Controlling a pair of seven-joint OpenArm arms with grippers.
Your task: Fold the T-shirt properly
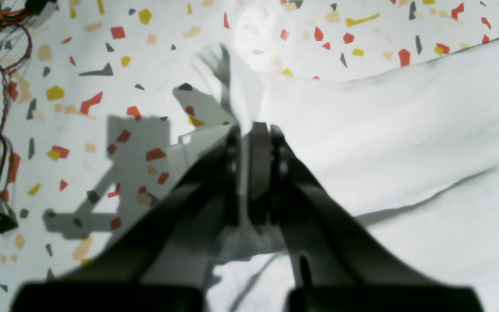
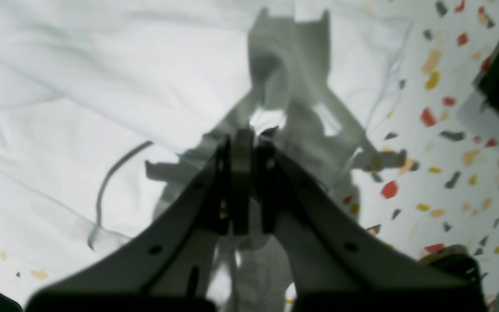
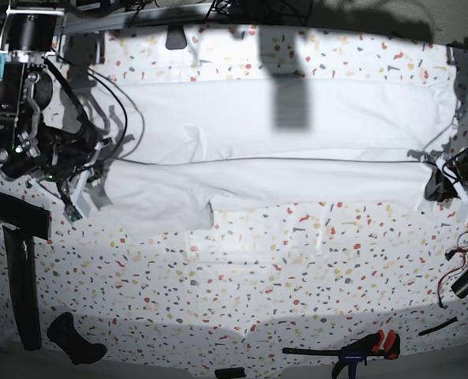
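1. The T-shirt (image 3: 273,142) lies stretched sideways across the far half of the speckled table (image 3: 257,268), a long fold line running its width.
2. The left end effector (image 1: 254,130) is clenched on a pinch of the shirt's edge, lifting a small peak of cloth.
3. The right end effector (image 2: 243,138) is likewise clamped on fabric at the opposite end.
4. Gripping both ends probably keeps the cloth taut, so the fold lands straight and unwrinkled.
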